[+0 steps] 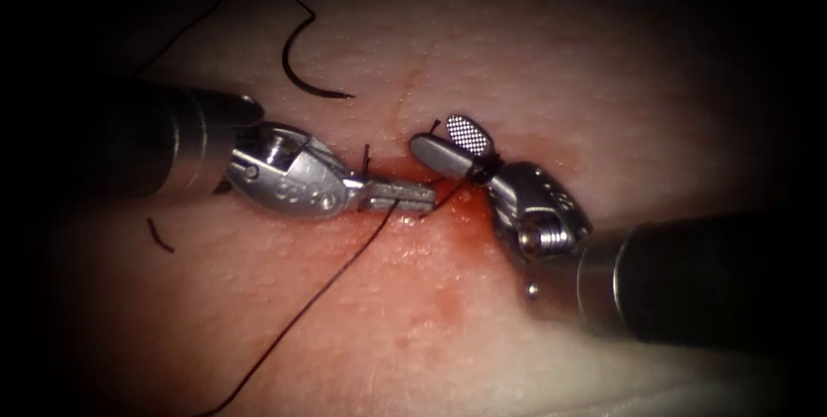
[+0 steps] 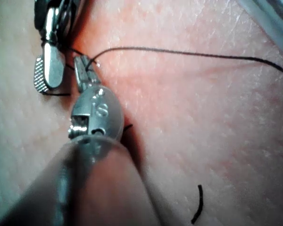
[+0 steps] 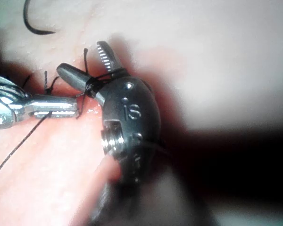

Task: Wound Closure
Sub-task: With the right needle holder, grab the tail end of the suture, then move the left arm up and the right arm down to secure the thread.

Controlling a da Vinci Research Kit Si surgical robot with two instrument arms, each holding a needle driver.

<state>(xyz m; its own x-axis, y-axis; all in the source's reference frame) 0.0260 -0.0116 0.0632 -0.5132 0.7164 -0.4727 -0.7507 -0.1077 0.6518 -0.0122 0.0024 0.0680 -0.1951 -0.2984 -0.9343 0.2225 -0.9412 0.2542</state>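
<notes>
Left pincer (image 1: 405, 196) clamps thread (image 1: 301, 314) | right pincer (image 1: 452, 143) agape, empty | needle (image 1: 301, 72) upper-left, loose

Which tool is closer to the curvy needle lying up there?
Left. The left tool sits just below the needle; the right tool, open, is farther right.

Two tools work over one tissue (image 1: 603, 81): the left tool (image 1: 398, 196) and the right tool (image 1: 455, 143). One curved needle (image 1: 301, 81) lies free (above the left tool). One long thread (image 1: 310, 305) trails off, plus one loose cut end (image 1: 159, 236).
</notes>
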